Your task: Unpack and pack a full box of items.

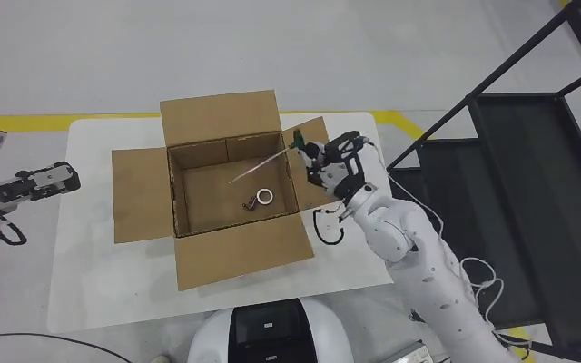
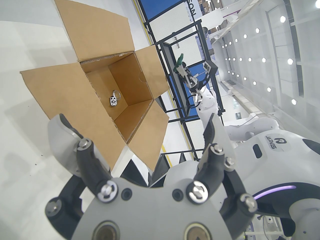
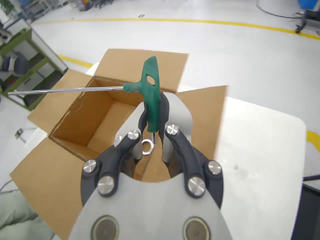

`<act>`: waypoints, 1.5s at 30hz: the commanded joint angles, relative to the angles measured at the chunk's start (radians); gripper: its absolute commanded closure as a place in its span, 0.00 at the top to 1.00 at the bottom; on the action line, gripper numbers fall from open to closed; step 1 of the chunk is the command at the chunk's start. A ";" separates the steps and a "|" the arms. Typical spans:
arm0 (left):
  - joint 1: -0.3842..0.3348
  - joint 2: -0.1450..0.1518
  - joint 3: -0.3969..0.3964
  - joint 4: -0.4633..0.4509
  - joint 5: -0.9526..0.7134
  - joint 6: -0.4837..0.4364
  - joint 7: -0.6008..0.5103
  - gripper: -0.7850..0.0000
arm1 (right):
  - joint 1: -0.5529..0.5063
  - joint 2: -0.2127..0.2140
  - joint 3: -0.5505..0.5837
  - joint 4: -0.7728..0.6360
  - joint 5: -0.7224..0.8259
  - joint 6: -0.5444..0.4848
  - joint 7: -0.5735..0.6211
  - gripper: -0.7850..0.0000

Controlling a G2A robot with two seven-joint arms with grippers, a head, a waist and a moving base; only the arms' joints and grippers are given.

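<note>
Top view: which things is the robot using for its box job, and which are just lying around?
For the job:
box
green key, held by the right gripper over the box
ring and metal block, inside the box

Just around:
table
black steps
yellow line on the floor

Open cardboard box (image 1: 143, 195) on white table (image 1: 91, 281), ring (image 1: 265, 195) inside, right gripper (image 1: 307, 152) clasping green-handled hex key (image 1: 259, 168) above its right wall.
</note>
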 commanded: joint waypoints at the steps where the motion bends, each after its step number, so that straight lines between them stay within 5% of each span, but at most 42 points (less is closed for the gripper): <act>1: 0.000 0.000 0.000 0.000 0.000 0.000 0.000 1.00 | 0.066 -0.014 -0.113 0.060 -0.030 -0.006 0.050 0.00; 6: 0.000 0.000 0.000 0.000 0.000 0.000 0.000 1.00 | 0.190 -0.058 -0.290 0.213 -0.067 0.031 0.079 0.02; 7: 0.000 0.000 0.000 0.000 0.000 0.000 0.000 1.00 | 0.210 -0.067 -0.313 0.243 -0.062 0.042 0.083 0.10; 8: 0.000 0.000 0.000 0.000 0.000 0.000 0.000 1.00 | 0.229 -0.075 -0.333 0.268 -0.061 0.052 0.082 0.25; 9: 0.000 0.000 0.000 0.000 0.000 0.000 0.000 1.00 | 0.245 -0.083 -0.349 0.296 -0.057 0.064 0.088 0.49; 10: 0.000 0.000 0.000 0.000 0.000 0.000 0.000 1.00 | 0.260 -0.090 -0.360 0.318 -0.044 0.078 0.091 1.00; 19: 0.000 0.000 0.000 0.000 0.000 0.000 0.000 1.00 | 0.264 -0.105 -0.301 0.314 0.155 0.030 0.077 1.00; 27: 0.000 0.000 0.000 0.000 0.000 0.000 0.000 1.00 | 0.101 -0.048 -0.004 0.115 0.583 -0.168 0.238 1.00; 34: 0.037 0.014 -0.045 0.020 0.138 0.052 0.040 1.00 | -0.003 -0.005 0.242 0.037 0.892 -0.210 0.463 1.00; 40: 0.076 0.026 -0.102 0.101 0.262 0.081 0.118 1.00 | -0.009 0.011 0.340 0.121 0.931 -0.189 0.463 1.00; 45: 0.086 0.019 -0.058 0.165 0.328 0.097 0.233 1.00 | -0.008 0.015 0.352 0.198 0.844 -0.167 0.368 1.00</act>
